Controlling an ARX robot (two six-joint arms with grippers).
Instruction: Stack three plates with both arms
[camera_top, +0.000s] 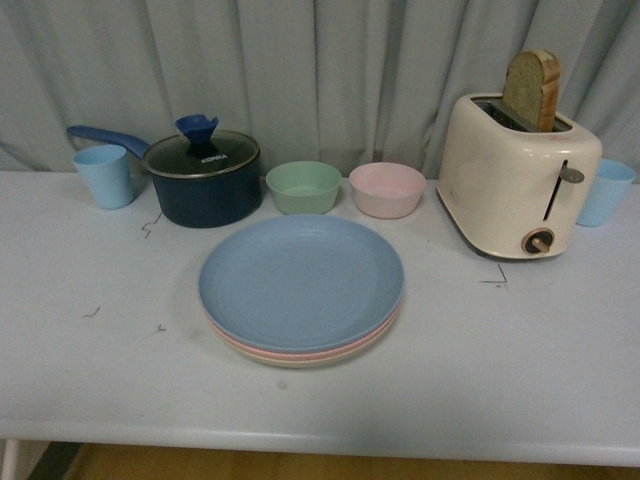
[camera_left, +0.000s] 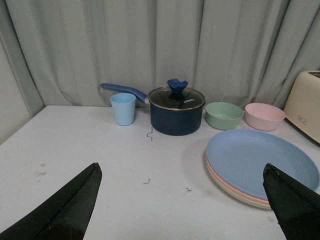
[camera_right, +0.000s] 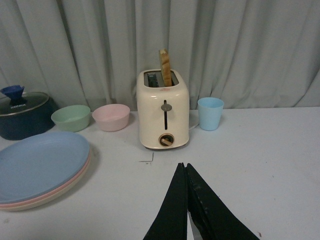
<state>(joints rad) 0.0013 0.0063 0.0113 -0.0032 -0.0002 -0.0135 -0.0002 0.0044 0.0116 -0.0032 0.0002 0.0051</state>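
Note:
Three plates sit in one stack at the middle of the table: the blue plate (camera_top: 300, 275) on top, a pink plate (camera_top: 262, 349) under it and a beige plate (camera_top: 300, 362) at the bottom. The stack shows again as blue plate (camera_left: 260, 160) and blue plate (camera_right: 37, 162). Neither arm appears in the front view. My left gripper (camera_left: 182, 180) is open and empty above bare table beside the stack. My right gripper (camera_right: 183, 166) is shut on nothing, held above the table in front of the toaster.
Behind the stack stand a green bowl (camera_top: 303, 186) and a pink bowl (camera_top: 387, 189). A dark blue lidded pot (camera_top: 203, 178) and a light blue cup (camera_top: 103, 175) are at the back left. A cream toaster (camera_top: 517, 175) with bread and another blue cup (camera_top: 604, 191) are at the right.

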